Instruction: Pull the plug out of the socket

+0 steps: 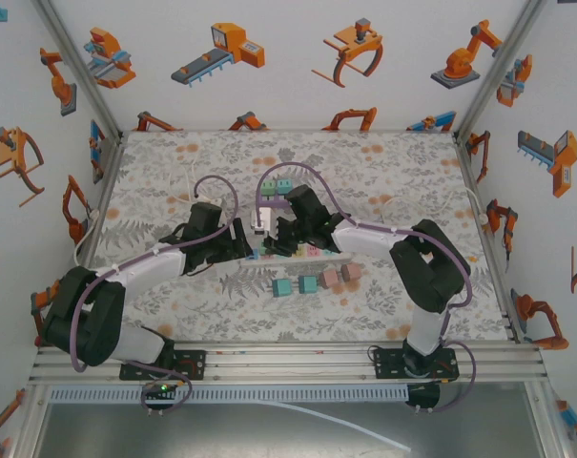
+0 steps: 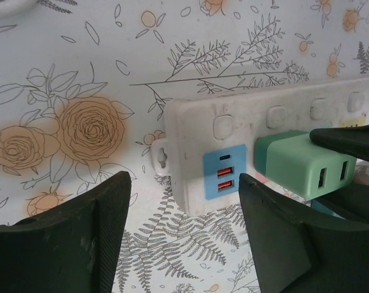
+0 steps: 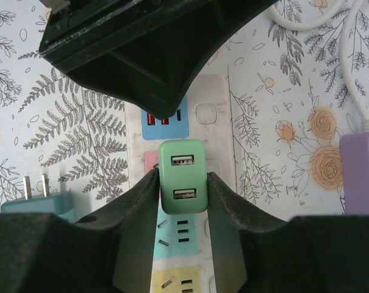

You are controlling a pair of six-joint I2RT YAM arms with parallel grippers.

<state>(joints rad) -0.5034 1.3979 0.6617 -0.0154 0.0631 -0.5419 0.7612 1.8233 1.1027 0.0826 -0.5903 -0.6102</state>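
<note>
- Green USB charger plug sits upright in the white power strip, its two USB ports facing the right wrist camera.
- Right gripper is clamped on this plug, one black finger pressed to each of its sides.
- Next to the plug, the strip carries a blue panel with orange USB ports near its end.
- Left gripper hangs over that end of the strip. Its fingers stand apart with the blue panel in the gap between them. Whether either finger touches the strip I cannot tell.
- From above, both grippers meet near the middle of the floral tablecloth, the left just beside the right.
- A teal plug lies loose on the cloth near the strip, with its two metal prongs pointing up in the right wrist view.
- A purple plug lies on the other side of the strip, and a white cable runs into its end.
- Several more coloured plugs lie in a row on the cloth, nearer the arm bases.
</note>
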